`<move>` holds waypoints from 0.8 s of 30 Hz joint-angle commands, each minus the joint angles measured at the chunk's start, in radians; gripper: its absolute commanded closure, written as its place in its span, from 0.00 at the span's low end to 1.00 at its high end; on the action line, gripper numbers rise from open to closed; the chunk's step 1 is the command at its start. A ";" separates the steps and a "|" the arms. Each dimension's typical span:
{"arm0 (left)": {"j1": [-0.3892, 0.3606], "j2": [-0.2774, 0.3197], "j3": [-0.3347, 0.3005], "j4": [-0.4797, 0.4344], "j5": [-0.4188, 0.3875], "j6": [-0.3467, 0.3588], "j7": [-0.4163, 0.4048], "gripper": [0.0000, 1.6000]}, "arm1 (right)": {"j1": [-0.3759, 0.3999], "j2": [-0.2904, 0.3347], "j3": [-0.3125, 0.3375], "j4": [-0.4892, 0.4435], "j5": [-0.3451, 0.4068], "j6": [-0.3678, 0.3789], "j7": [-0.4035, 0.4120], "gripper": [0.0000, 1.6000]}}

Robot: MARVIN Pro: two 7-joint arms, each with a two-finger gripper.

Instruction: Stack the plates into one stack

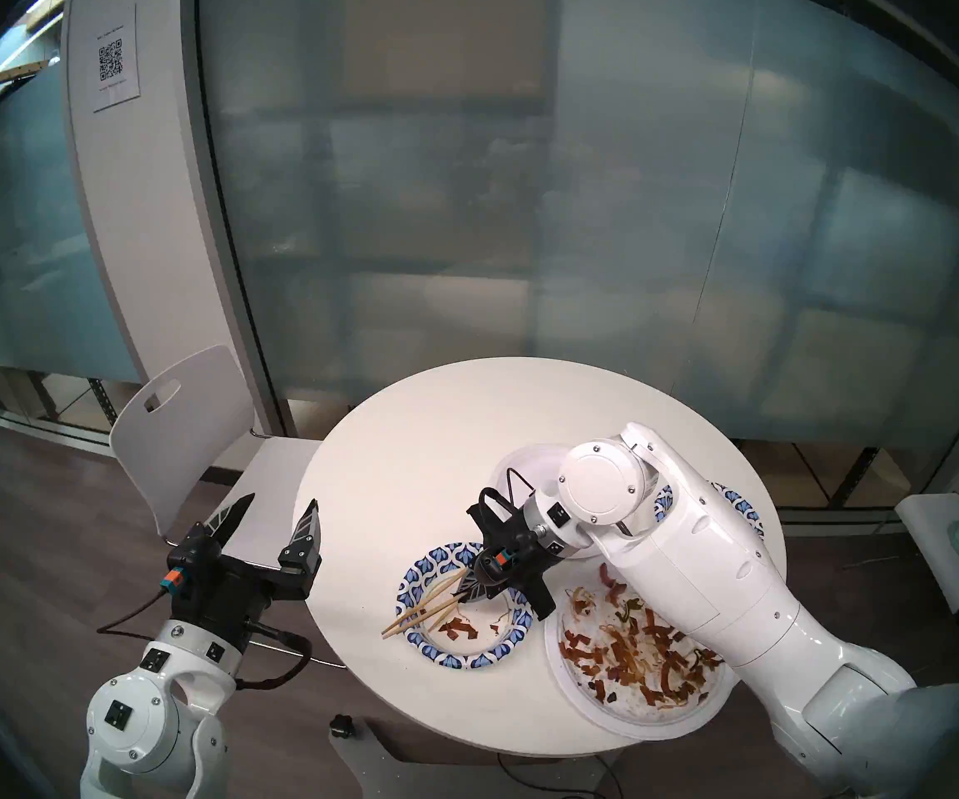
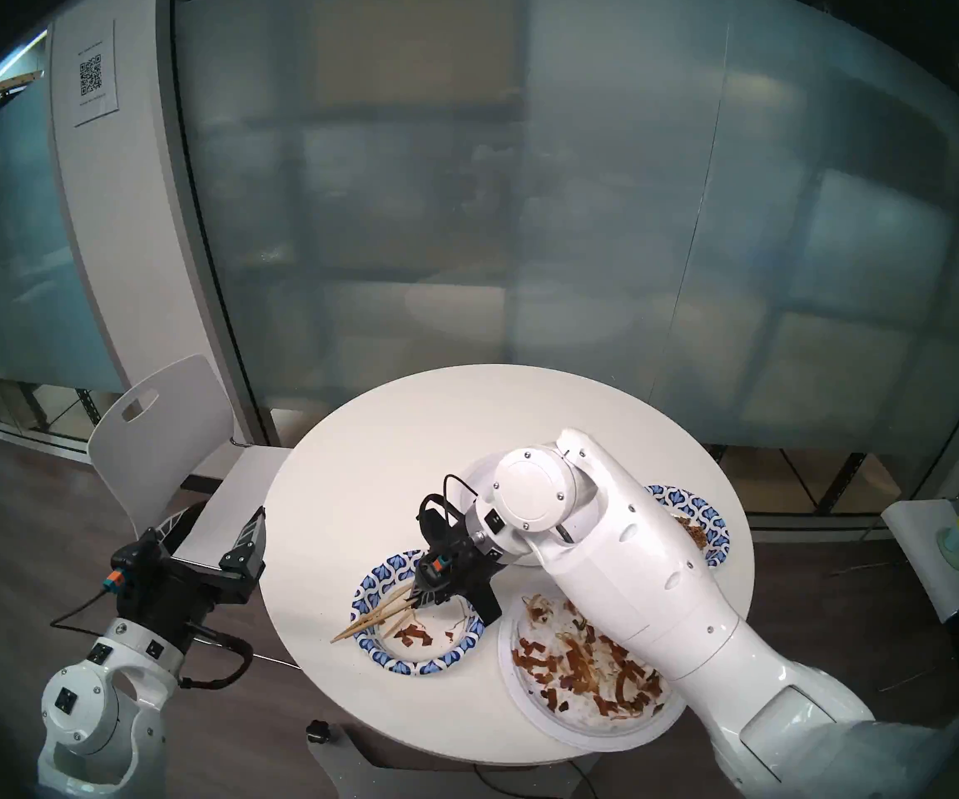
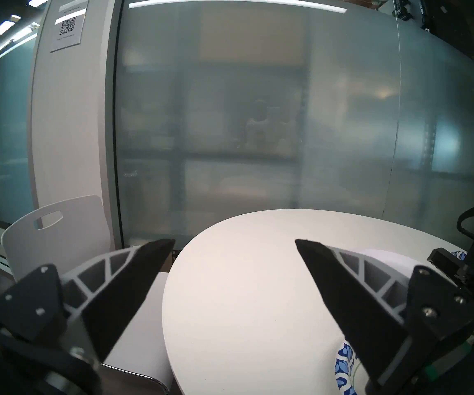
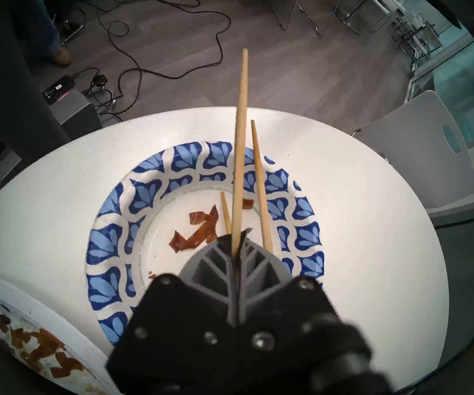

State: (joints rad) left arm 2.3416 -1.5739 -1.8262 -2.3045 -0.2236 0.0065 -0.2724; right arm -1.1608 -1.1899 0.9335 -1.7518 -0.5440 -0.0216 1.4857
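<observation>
Presently, the round white table (image 1: 408,434) carries four plates, unstacked. A large white plate (image 1: 575,697) with brown food scraps sits at the near right edge; a second white plate (image 1: 514,463) lies farther back, mostly hidden by the right arm. One blue-patterned plate (image 1: 425,573) sits near centre, close beside the scrap-covered plate; another blue-patterned plate (image 1: 745,506) shows behind the arm. The right gripper (image 4: 237,247) is clenched on a chopstick (image 4: 240,157) over the centre patterned plate; two more chopsticks (image 4: 258,186) rest there. The left gripper (image 1: 275,518) hangs spread wide, empty, left of the table.

round white table (image 1: 408,463), white chair (image 1: 189,434), chopsticks (image 4: 240,157)
</observation>
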 commanded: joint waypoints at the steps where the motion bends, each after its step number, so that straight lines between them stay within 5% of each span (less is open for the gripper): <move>1: 0.001 0.002 0.001 -0.021 0.002 -0.002 -0.002 0.00 | 0.004 -0.005 0.000 -0.008 0.005 0.006 -0.002 0.72; 7: 0.001 0.002 0.001 -0.021 0.002 -0.002 -0.002 0.00 | 0.005 -0.004 -0.008 -0.003 0.008 0.007 -0.002 0.70; 15: 0.001 0.002 0.001 -0.021 0.002 -0.002 -0.002 0.00 | 0.000 0.002 -0.014 -0.004 0.011 0.010 -0.002 0.48; 24: 0.001 0.002 0.001 -0.021 0.002 -0.002 -0.002 0.00 | -0.007 0.016 0.000 -0.034 0.020 0.017 -0.002 0.46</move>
State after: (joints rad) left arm 2.3416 -1.5739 -1.8262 -2.3048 -0.2236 0.0065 -0.2724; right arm -1.1654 -1.1852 0.9185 -1.7488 -0.5368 -0.0041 1.4857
